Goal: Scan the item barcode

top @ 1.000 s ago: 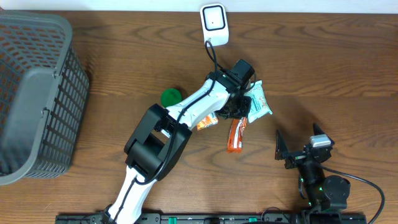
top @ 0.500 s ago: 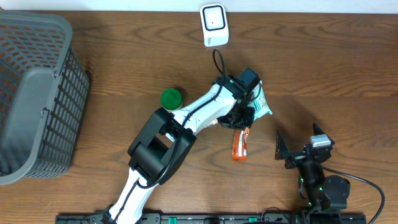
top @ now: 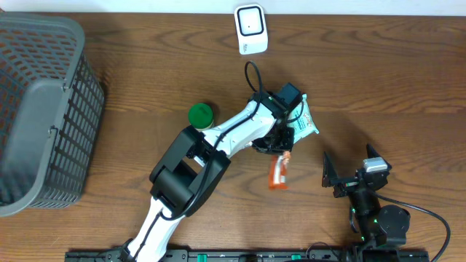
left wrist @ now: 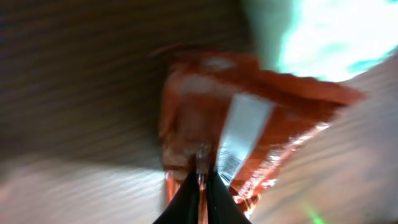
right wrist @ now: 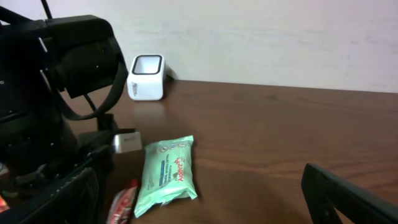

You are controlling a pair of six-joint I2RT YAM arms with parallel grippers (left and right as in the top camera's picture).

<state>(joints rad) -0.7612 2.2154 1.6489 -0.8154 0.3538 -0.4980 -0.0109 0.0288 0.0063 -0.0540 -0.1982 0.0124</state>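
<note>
In the left wrist view my left gripper [left wrist: 202,177] is shut on the edge of an orange snack packet [left wrist: 199,118] that carries a white barcode label [left wrist: 239,134]; the picture is blurred. From overhead, the packet [top: 279,173] hangs below the left gripper [top: 281,151] at mid-table. The white scanner [top: 250,29] stands at the far edge, well away from the packet. My right gripper [top: 342,178] rests open near the front right with nothing in it. In its own view the scanner [right wrist: 147,76] shows at the back and the packet [right wrist: 122,204] low on the left.
A mint-green wipes pack [top: 303,120] lies just right of the left wrist and shows again as the wipes pack [right wrist: 166,175]. A green round lid [top: 200,114] sits left of the arm. A grey basket [top: 44,109] fills the left side.
The left gripper has carried the orange packet a little toward the table's front. The right arm has not moved.
</note>
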